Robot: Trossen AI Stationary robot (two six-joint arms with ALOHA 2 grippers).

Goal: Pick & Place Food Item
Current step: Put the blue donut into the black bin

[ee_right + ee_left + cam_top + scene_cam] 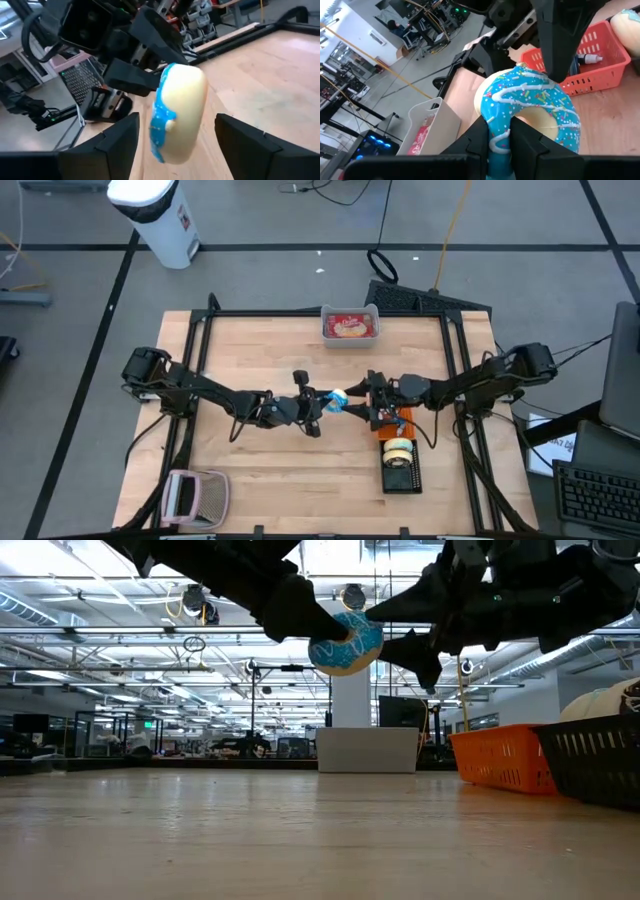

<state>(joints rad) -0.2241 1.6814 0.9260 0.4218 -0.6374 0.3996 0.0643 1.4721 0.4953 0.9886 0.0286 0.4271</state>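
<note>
The left hand [502, 142] pinches a donut [530, 107] by its ring, held in the air above the middle of the tabletop [280, 470]. The donut has bright blue icing with white drizzle and sprinkles over a pale underside. The right hand [175, 137] stands wide open, fingers either side of it.

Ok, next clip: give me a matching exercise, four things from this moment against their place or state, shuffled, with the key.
Things:
1. blue-iced donut
2. left hand
3. right hand
4. orange basket

Place or state:
A. open, a finger on either side of the donut
B. on the table beside the black basket
C. up in the air above mid-table
D. shut on the donut's ring

Pairs: 1-C, 2-D, 3-A, 4-B
</note>
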